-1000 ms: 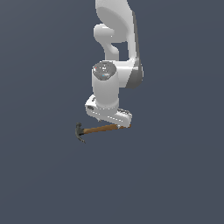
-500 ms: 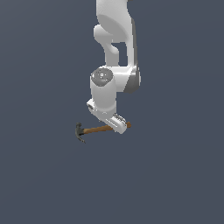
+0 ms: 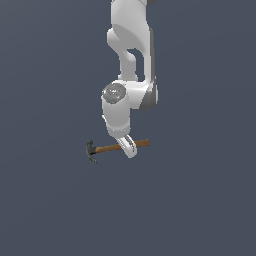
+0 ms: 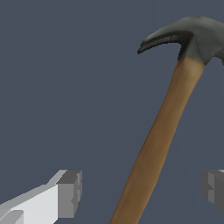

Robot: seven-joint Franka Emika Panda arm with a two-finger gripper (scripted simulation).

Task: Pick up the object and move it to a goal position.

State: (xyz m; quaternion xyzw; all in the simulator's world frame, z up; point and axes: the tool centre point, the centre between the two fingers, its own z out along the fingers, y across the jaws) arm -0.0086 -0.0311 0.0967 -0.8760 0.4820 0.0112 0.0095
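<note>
"What changed?"

"My claw (image 4: 141,192) has turned and dropped within the last second; its pads (image 4: 70,193) now stand spread on either side of the slim brown wooden handle of the small grey-headed claw hammer (image 3: 116,147), untouched."

"And the hammer?"

"Unmoved, flat on the grey floor (image 3: 200,210). Closing looks next."

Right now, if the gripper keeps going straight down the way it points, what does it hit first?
Probably the hammer: its wooden handle runs between the open gripper fingers, with gaps on both sides. Depth is unclear from the wrist view.
</note>
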